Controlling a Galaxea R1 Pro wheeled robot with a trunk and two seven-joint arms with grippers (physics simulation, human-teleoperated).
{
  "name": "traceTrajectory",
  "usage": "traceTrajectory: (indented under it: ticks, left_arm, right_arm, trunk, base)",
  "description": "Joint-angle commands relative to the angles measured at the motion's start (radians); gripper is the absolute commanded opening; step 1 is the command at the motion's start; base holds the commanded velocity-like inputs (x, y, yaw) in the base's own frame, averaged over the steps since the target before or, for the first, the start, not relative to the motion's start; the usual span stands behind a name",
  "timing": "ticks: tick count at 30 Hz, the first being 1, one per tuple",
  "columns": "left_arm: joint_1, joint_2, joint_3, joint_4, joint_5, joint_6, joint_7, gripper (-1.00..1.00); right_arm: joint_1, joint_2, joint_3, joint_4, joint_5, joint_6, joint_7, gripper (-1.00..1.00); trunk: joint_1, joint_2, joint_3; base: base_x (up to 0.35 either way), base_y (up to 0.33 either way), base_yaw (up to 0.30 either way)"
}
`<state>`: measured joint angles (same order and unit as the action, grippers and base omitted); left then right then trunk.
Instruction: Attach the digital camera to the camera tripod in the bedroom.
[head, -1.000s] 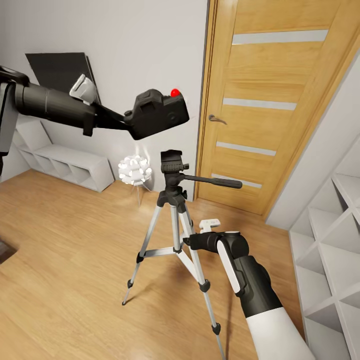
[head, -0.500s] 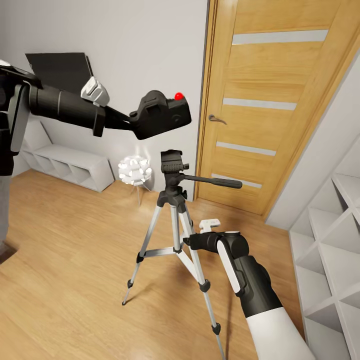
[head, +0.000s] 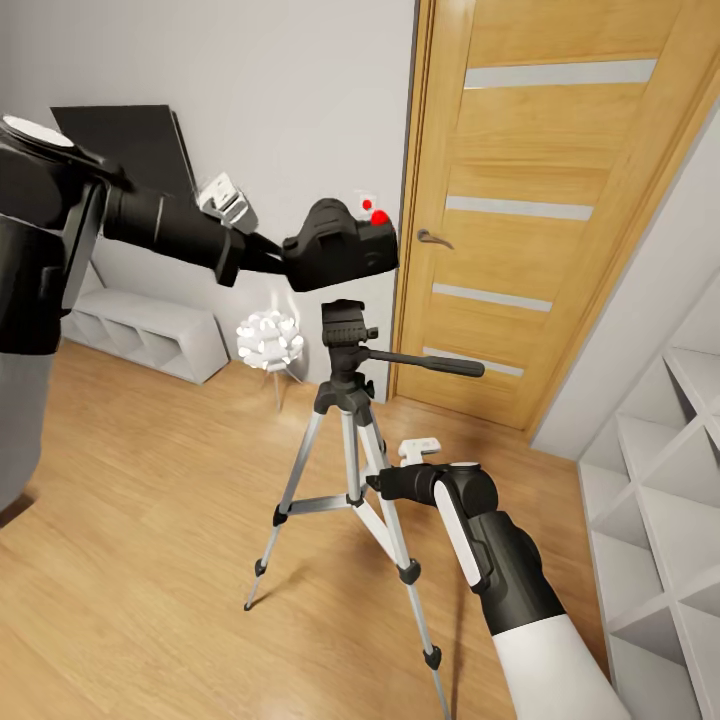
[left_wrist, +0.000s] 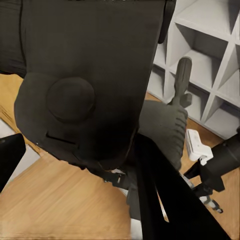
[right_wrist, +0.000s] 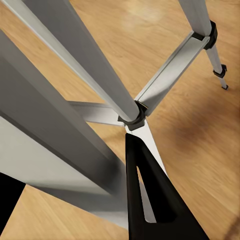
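The left hand (head: 272, 254) grips the digital camera (head: 340, 246) just above the head of the camera tripod (head: 345, 326), slightly left of it. The right hand (head: 378, 487) clamps a tripod leg. Next move: straight down.

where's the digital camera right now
In the head view the digital camera is held in the left gripper, just above the camera tripod head, left of the door.

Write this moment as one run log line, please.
left gripper: holds digital camera above camera tripod head | right gripper: at tripod leg | camera unmounted
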<state>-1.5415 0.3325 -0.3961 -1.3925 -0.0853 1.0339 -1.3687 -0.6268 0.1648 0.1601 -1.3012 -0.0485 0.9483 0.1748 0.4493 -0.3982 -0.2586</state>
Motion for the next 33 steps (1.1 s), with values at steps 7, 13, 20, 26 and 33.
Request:
traceTrajectory:
  ticks: [7, 13, 20, 26, 33]
  left_arm:
    - [-0.002, -0.006, -0.048, 0.005, -0.032, 0.005, 0.001, -1.0]
    - [-0.002, -0.005, -0.055, 0.006, -0.035, 0.005, 0.006, -1.0]
    - [-0.002, -0.003, -0.057, 0.006, -0.04, 0.005, 0.006, -1.0]
    - [-0.002, 0.001, -0.058, 0.006, -0.062, 0.005, 0.0, -1.0]
    - [-0.002, 0.004, -0.058, 0.008, -0.059, 0.005, -0.009, -1.0]
  right_arm:
    - [0.0, -0.001, -0.001, 0.0, 0.076, 0.001, -0.003, -1.0]
    - [0.0, -0.001, -0.001, 0.0, 0.076, 0.001, -0.003, -1.0]
    - [0.0, -0.001, -0.001, 0.0, 0.076, 0.001, -0.003, -1.0]
    - [-0.001, -0.001, -0.001, 0.0, 0.076, 0.001, -0.003, -1.0]
    - [-0.001, -0.001, -0.001, 0.001, 0.076, 0.001, -0.003, -1.0]
  trunk:
    - [0.001, -0.002, -0.002]
    - [0.001, -0.002, -0.002]
    - [0.001, -0.002, -0.002]
    - [0.001, -0.002, -0.002]
    - [0.001, -0.002, -0.002]
  base:
    - [0.0, 0.0, 0.0]
    - [0.0, 0.0, 0.0]
    - [0.0, 0.0, 0.0]
    - [0.0, 0.0, 0.0]
    - [0.0, 0.0, 0.0]
